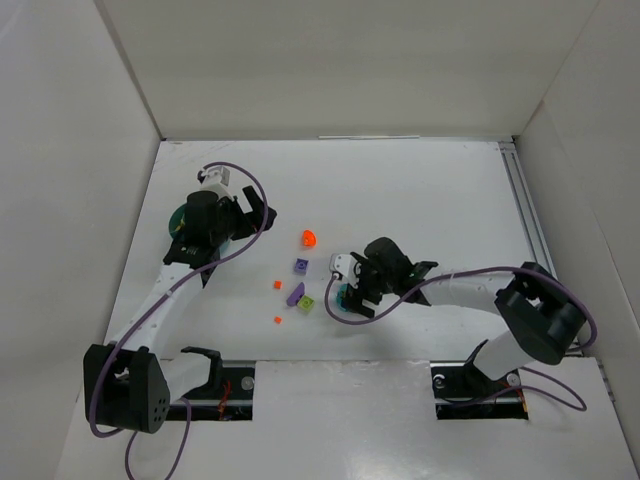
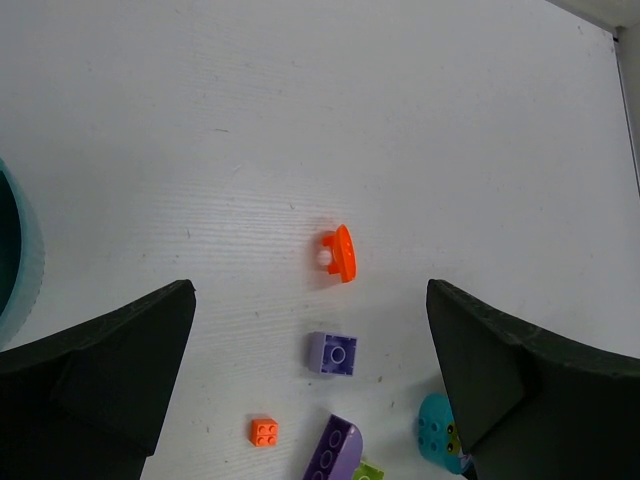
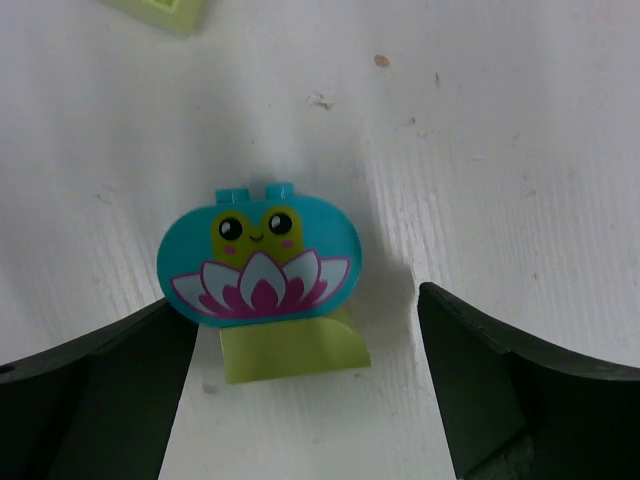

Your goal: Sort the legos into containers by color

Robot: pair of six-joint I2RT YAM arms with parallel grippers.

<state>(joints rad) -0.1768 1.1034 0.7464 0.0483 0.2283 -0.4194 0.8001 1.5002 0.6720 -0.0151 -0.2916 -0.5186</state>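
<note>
Step in hand: pick-up of the cyan frog brick point(image 3: 258, 262), on the table mid-right, a lime piece point(image 3: 290, 350) at its foot; right gripper point(image 3: 308, 390) low over it, jaws spread either side, not touching; left gripper point(image 1: 258, 213) spread, empty, beside the teal tub point(image 1: 178, 218). Next, I judge: pinch cyan alone, carry across to tub.

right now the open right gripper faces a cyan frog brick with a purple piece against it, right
Not purple: the right wrist view shows the piece against the cyan frog brick is lime green. The open right gripper does face it.
</note>
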